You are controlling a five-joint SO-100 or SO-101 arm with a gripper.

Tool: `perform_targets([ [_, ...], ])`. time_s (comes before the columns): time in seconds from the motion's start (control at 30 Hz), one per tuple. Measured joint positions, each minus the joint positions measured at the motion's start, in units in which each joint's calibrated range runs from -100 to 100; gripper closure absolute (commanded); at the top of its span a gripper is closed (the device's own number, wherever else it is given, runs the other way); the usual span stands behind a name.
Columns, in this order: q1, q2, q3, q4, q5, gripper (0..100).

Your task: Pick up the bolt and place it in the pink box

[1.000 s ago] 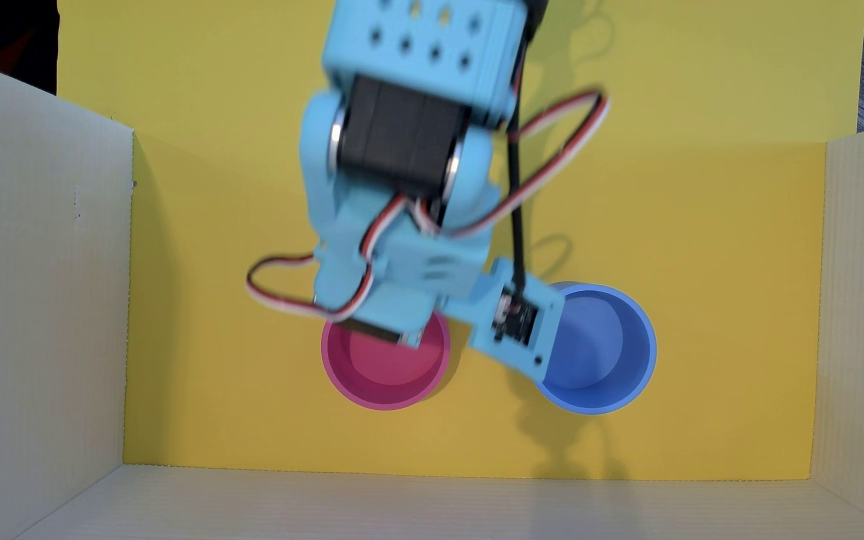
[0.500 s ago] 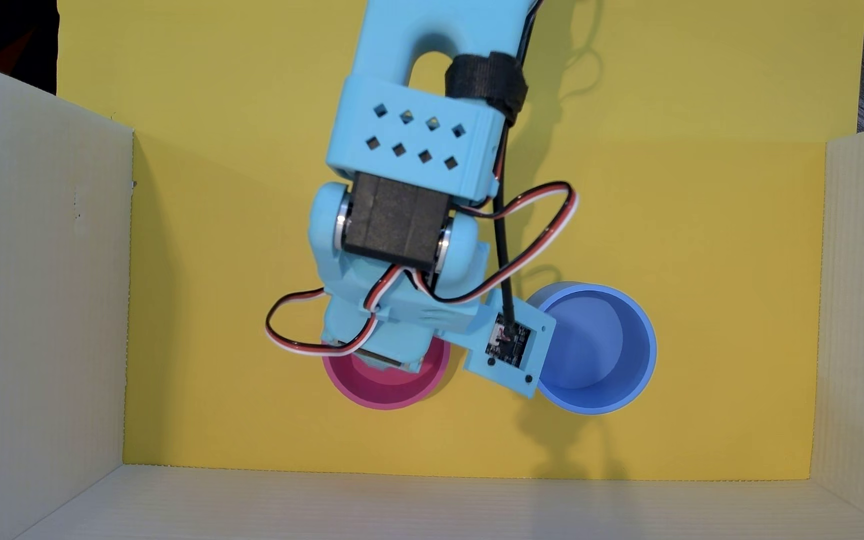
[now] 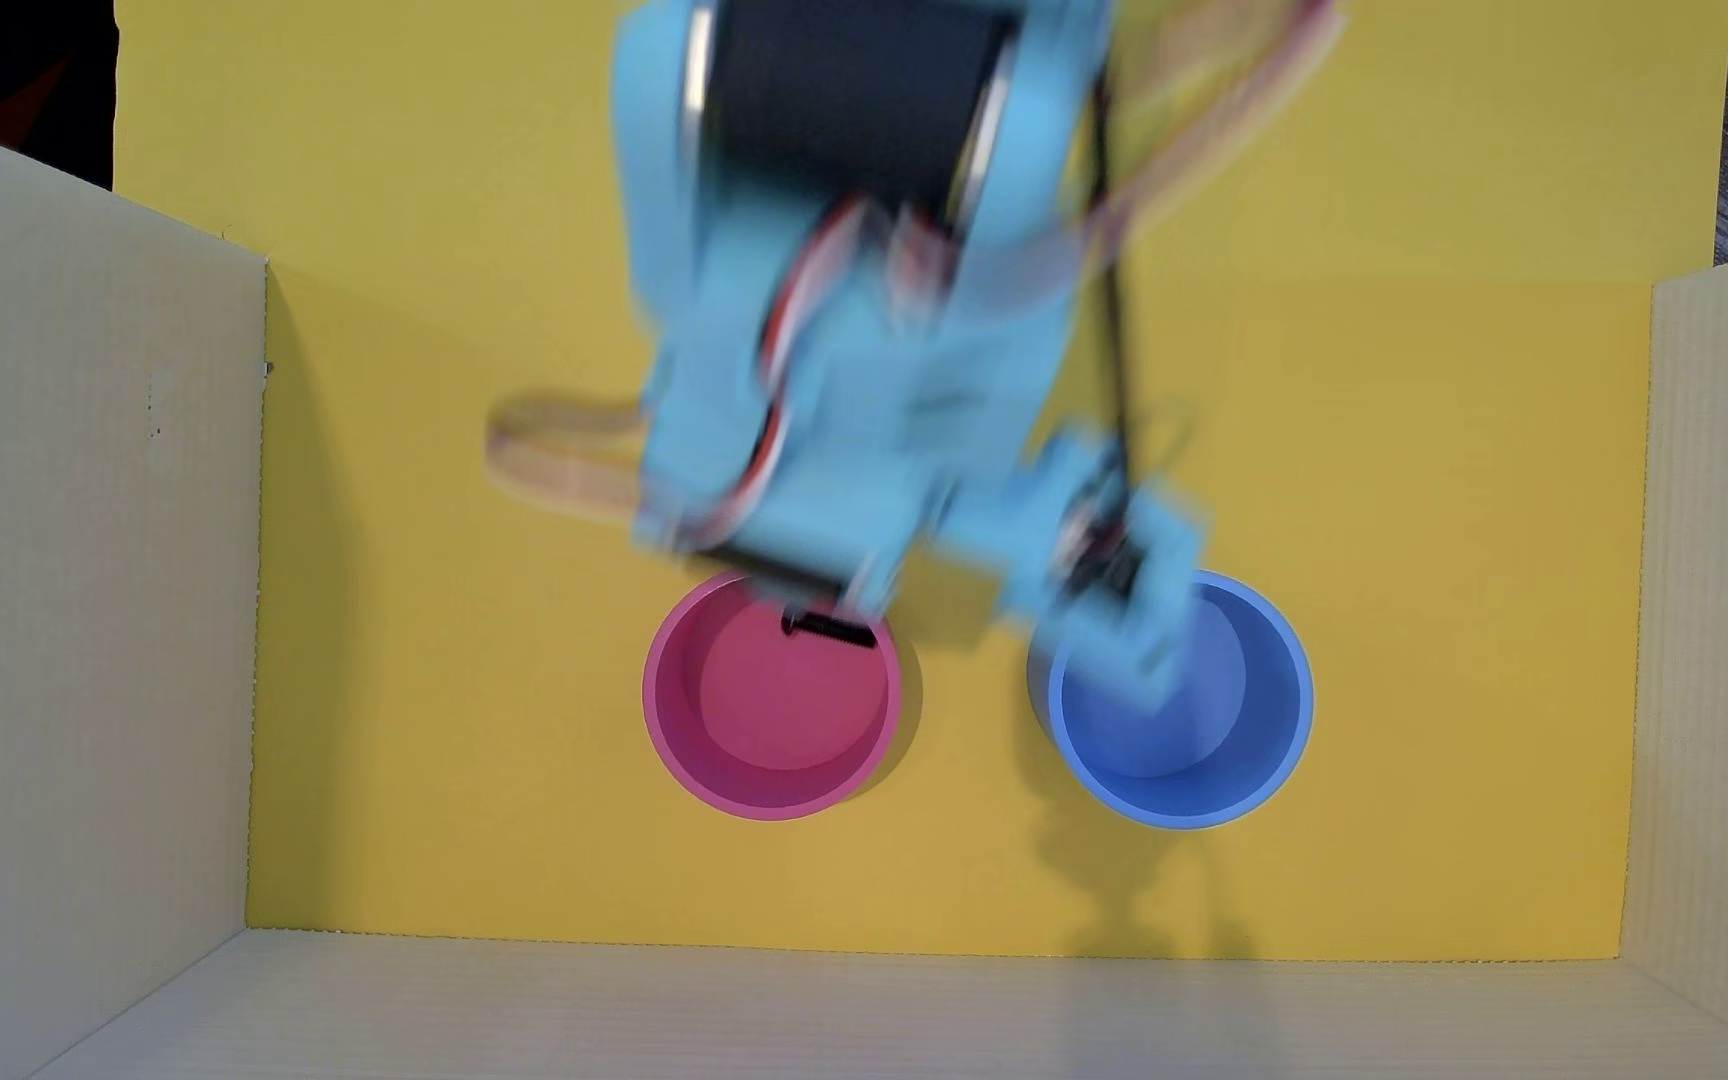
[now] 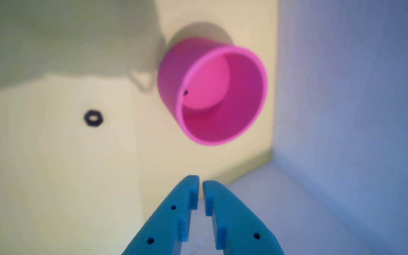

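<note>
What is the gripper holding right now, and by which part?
Nothing: the gripper is nearly closed and empty, and the bolt lies inside the pink box.

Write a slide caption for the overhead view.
Small black bolt lying inside the round pink plastic box; blurred light-blue arm above.

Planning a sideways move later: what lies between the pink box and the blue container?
In the overhead view the stretch between the pink box and the blue container is bare yellow floor, shadowed only.
</note>
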Motion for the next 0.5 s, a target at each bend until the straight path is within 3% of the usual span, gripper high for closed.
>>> perform_targets([
  [0.5, -9.26, -58.98, 55.32, -10.02, 0.20, 99],
])
